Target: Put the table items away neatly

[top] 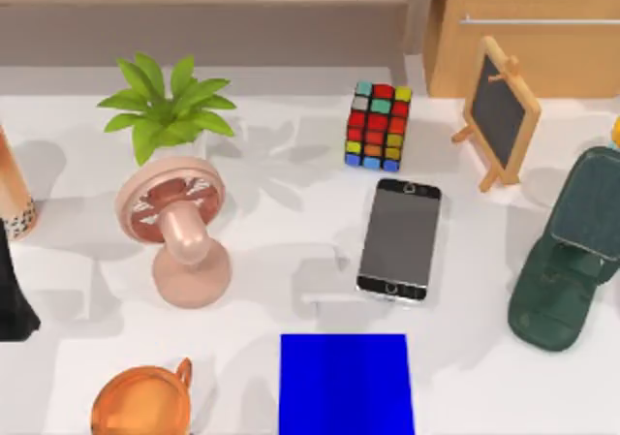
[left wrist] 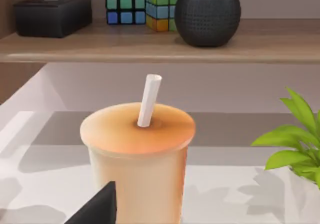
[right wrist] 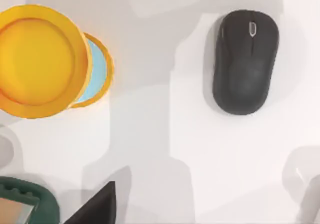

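**Nothing stowed yet: phone and mouse both lie out in the open**

Over the top view we go, and the smartphone [top: 399, 240] lies flat and face-up on the white worktop [top: 262, 299], right of centre in the frame, just above the blue mat [top: 346, 384] at the bottom edge and below the puzzle cube [top: 378, 125]. Nobody has hold of it. The pink desk fan [top: 179, 232] stands well to its left, the little chalkboard easel [top: 501, 110] to its upper right.

Switch to the right wrist view: the black computer mouse [right wrist: 245, 62] rests on the worktop at the upper right of that frame, untouched, with a yellow-ended, hourglass-like object at the upper left. A dark tip shows at the bottom edge there, and I cannot tell how the right tool stands. The left wrist view looks at an iced drink cup [left wrist: 137, 154] with a straw; same story, the left tool's state cannot be told.

My read: the job is at its start, both items left to move.
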